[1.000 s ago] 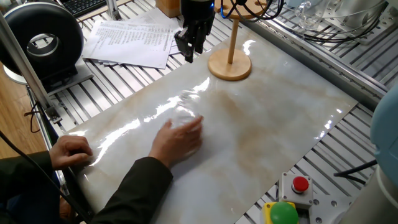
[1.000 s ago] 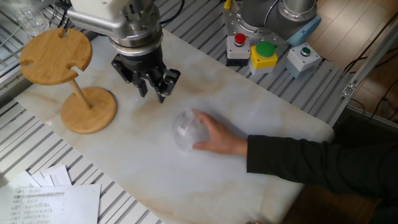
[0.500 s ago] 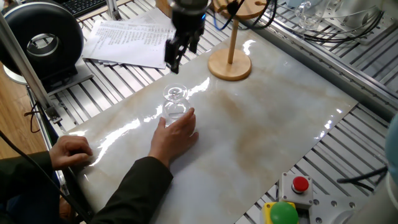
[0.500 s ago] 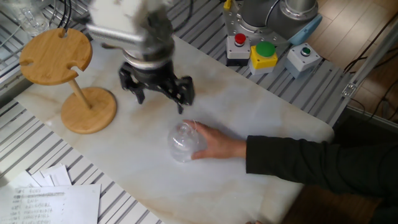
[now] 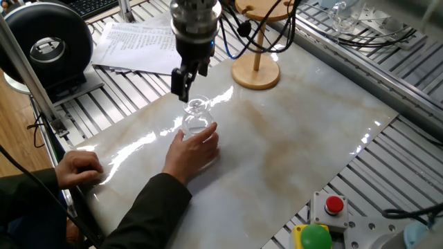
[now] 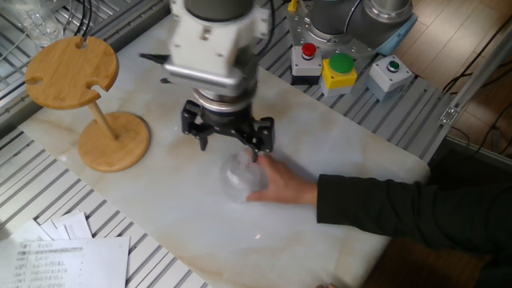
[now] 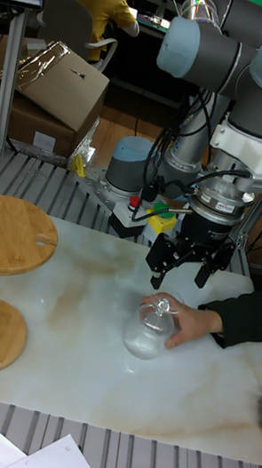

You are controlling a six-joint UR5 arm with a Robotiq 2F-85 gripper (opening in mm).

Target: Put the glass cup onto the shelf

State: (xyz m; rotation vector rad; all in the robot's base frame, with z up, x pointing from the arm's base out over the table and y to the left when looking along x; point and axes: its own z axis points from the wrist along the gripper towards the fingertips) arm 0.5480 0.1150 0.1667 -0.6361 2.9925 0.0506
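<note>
The glass cup (image 5: 196, 119) stands bowl down with its round foot up on the marble slab, and a person's hand (image 5: 196, 149) steadies it from the near side. It also shows as the glass cup (image 6: 238, 178) and the glass cup (image 7: 148, 332). My gripper (image 5: 185, 81) hangs open just above and slightly behind it, fingers spread and holding nothing; gripper (image 6: 229, 145), gripper (image 7: 181, 278). The shelf (image 6: 71, 74) stands apart at the slab's end, its slotted top disc bare; shelf (image 5: 256, 72), shelf (image 7: 4, 234).
Printed papers (image 5: 145, 43) and a black round device (image 5: 48, 47) lie beyond the slab. Button boxes (image 6: 336, 68) sit by the arm's base. The person's sleeve (image 6: 400, 210) reaches across the slab. Other glassware (image 5: 344, 15) stands at the back.
My gripper has travelled from beside the shelf's base across to a spot right over the cup. The hand set the cup upside down on its rim and still holds it.
</note>
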